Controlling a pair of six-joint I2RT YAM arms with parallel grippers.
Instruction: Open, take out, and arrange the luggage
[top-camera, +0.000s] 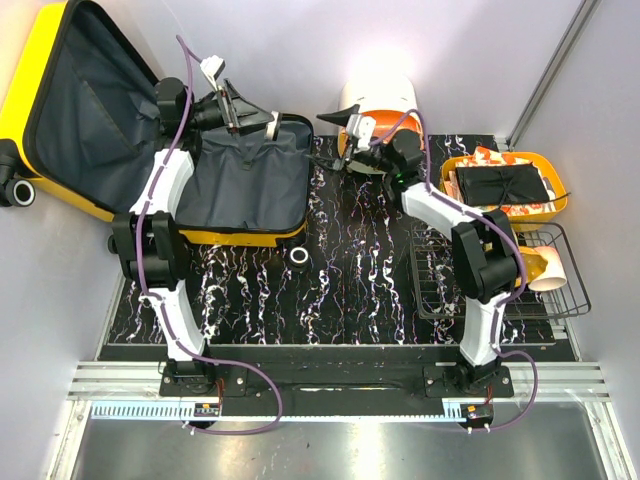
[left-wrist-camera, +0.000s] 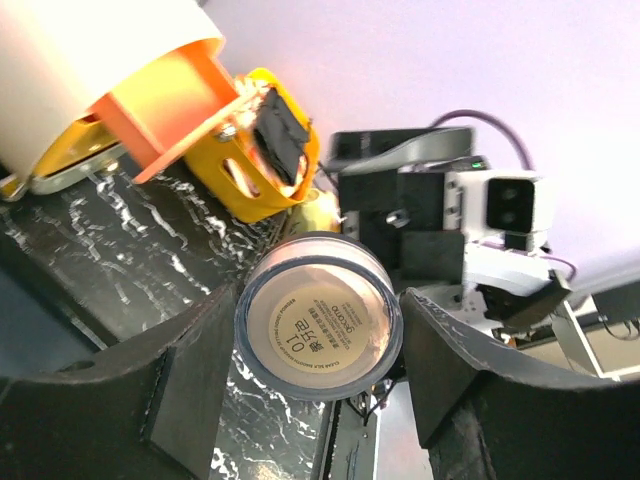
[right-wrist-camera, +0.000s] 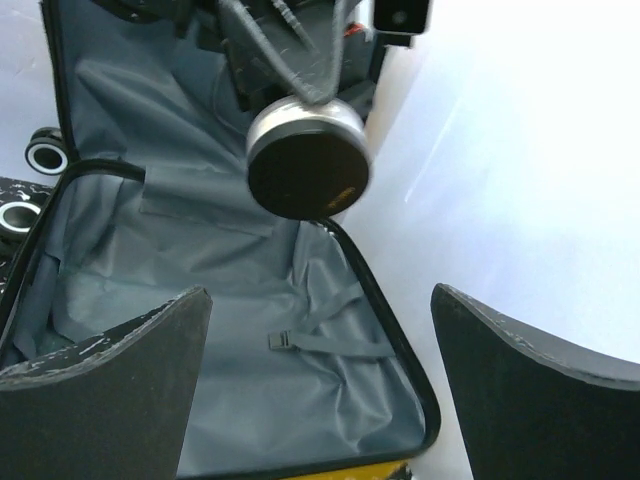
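The luggage (top-camera: 240, 185) lies open on the table's (top-camera: 340, 270) left, basket (top-camera: 558, 192) at right.

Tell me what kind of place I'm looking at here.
Most likely a robotics lab test cell, not a home: left arm and right arm bolted to an aluminium rail, plain walls around a black marbled table, and staged props such as the open luggage and a wire rack.
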